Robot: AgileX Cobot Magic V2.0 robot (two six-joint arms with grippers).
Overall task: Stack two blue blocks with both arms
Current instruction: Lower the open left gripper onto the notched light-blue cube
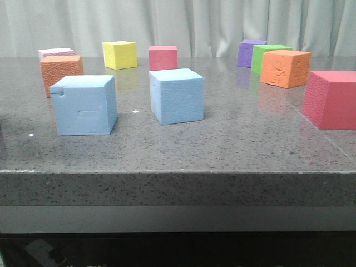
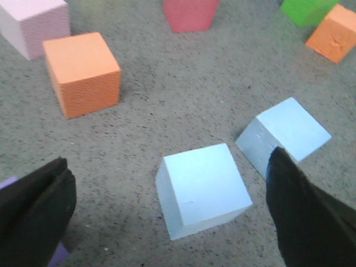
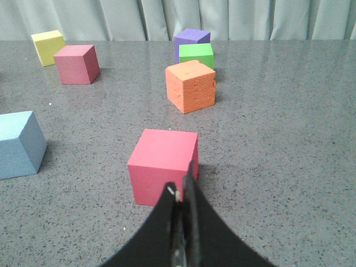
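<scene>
Blue blocks [image 1: 83,105] [image 1: 176,95] apart; left wrist view alone shows open left tool [image 2: 167,217].

left gripper [image 2: 167,217]: fingers spread wide, holding nothing, raised off the table | right gripper [image 3: 182,222]: fingers pressed together, holding nothing | neither arm visible from front

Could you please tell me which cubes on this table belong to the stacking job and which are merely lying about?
Part of the job:
- notched blue cube
- plain blue cube

Lying about:
- yellow cube
- two red cubes
- two orange cubes
- two purple cubes
- green cube
- pale pink cube
</scene>
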